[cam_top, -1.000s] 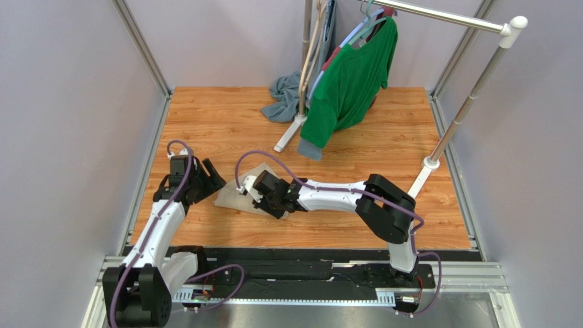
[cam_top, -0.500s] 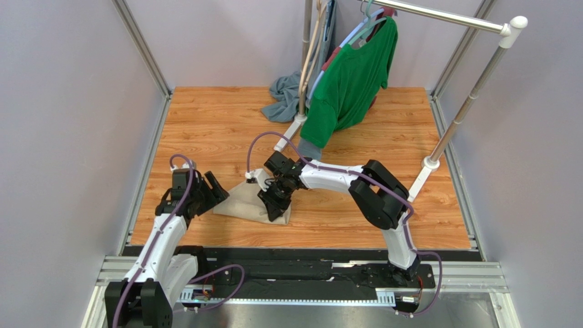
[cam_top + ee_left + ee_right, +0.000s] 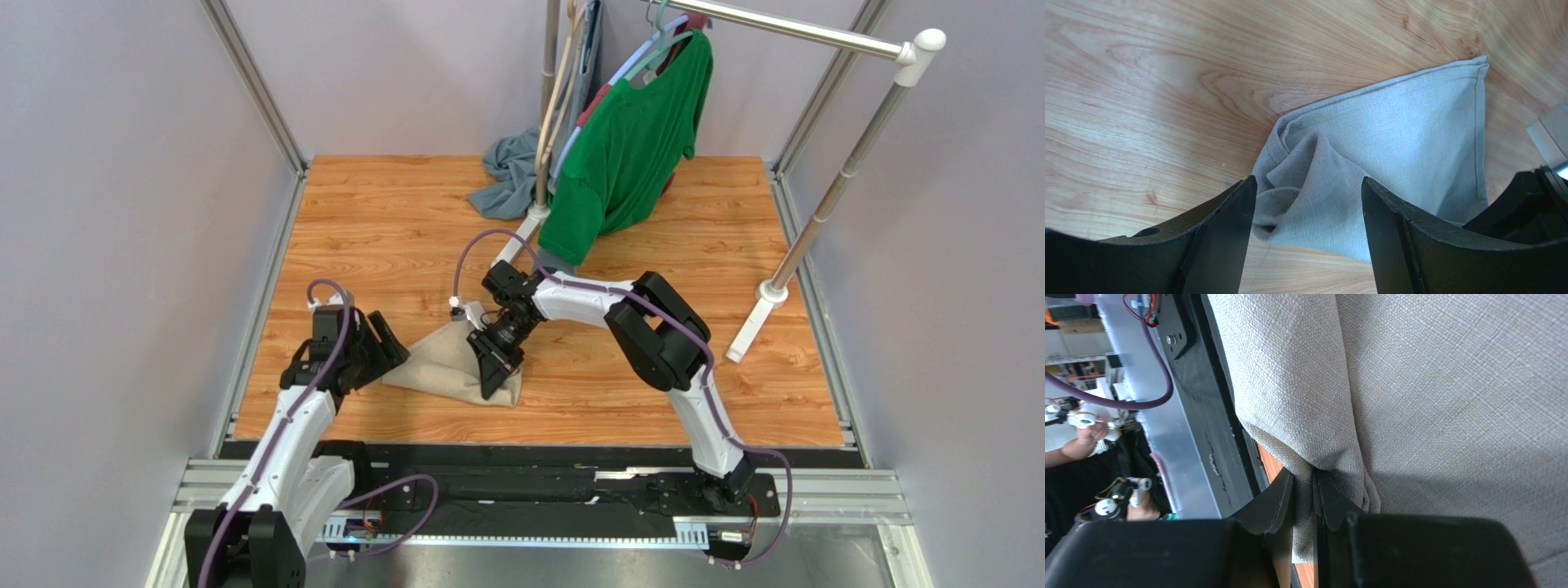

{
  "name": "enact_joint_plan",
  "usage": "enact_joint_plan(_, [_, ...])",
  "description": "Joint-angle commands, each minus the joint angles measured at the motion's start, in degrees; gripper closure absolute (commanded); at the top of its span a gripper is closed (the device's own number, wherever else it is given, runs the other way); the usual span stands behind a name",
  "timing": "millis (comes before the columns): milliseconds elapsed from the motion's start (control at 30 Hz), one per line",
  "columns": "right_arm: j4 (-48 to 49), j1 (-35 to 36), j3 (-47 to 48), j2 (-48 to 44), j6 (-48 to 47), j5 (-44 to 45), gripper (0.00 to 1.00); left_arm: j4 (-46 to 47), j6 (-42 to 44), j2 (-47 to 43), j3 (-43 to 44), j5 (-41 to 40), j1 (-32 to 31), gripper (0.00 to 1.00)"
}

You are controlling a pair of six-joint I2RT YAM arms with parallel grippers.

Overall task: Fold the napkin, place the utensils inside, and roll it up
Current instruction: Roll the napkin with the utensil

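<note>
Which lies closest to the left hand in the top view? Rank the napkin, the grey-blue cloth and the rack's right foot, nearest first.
1. napkin: right beside the left hand, on its right.
2. grey-blue cloth: far middle, bunched by the rack's left post.
3. rack's right foot: far over on the right side.

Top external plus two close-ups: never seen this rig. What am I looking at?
Two robot arms are bolted at the near edge of a wooden table. The wide picture looks down from above and behind; each close-up comes from a camera on one wrist. A folded beige napkin lies on the table; a green shirt hangs at the back, a grey-blue cloth beside it. The right arm's fingers pinch a fold of the napkin; the left arm's fingers stand open over its other end, holding nothing.
</note>
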Motion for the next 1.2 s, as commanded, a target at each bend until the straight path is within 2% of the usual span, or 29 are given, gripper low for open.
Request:
enact_joint_plan(0, [-3.7,-0.6,1.5,5.4,-0.5,2.3,1.0,0.8,1.7,-4.8,3.4,-3.7,-1.3,0.27])
enact_joint_plan(133, [-3.9,-1.8,2.4,6.6,0.9,0.7,1.0,0.5,1.4,-3.8,2.8,-2.0,-1.6,0.27])
enact_joint_plan(300, [-3.9,-3.7,2.3,7.5,1.8,-0.4,1.0,-0.4,-0.1,-4.1,1.2,-4.2,-1.8,0.27])
enact_joint_plan(433, [-4.0,-4.3,2.6,8.3,2.2,-0.9,1.0,3.7,-0.3,-3.1,-0.1,-1.1,-1.8,0.28])
enact_joint_plan(567, [-4.1,-4.6,3.4,9.7,2.6,-1.1,1.0,7.7,-1.8,-0.6,-2.2,2.1,-1.8,0.34])
enact_joint_plan(667, [-4.0,-5.0,3.8,10.2,3.1,-1.0,1.0,7.7,-1.4,1.1,-2.3,2.9,-1.8,0.44])
enact_joint_plan(700, [-4.0,-5.1,3.9,10.2,3.2,-0.8,1.0,7.4,-1.4,1.0,-2.2,2.5,-1.8,0.5])
enact_joint_plan(867, [-3.5,-5.3,4.1,9.8,3.9,-0.5,1.0,7.0,-0.5,4.1,-1.3,3.3,-1.8,0.65])
enact_joint_plan(900, [-3.2,-5.3,4.1,9.4,4.0,-0.5,1.0,6.5,-0.5,6.1,-1.0,3.5,-1.8,0.74])
enact_joint_plan(1000, [-2.3,-5.2,3.1,6.5,4.1,-0.5,0.91,5.1,0.4,10.7,0.8,3.2,-1.8,0.96])
enact_joint_plan(1033, [-2.2,-5.2,2.4,5.5,4.1,-0.3,0.79,4.5,0.9,11.8,1.5,2.6,-1.8,1.0])
enact_joint_plan(1167, [-2.2,-4.1,1.4,-1.5,4.1,2.0,0.58,3.7,1.9,16.8,3.9,2.9,-1.8,1.0])
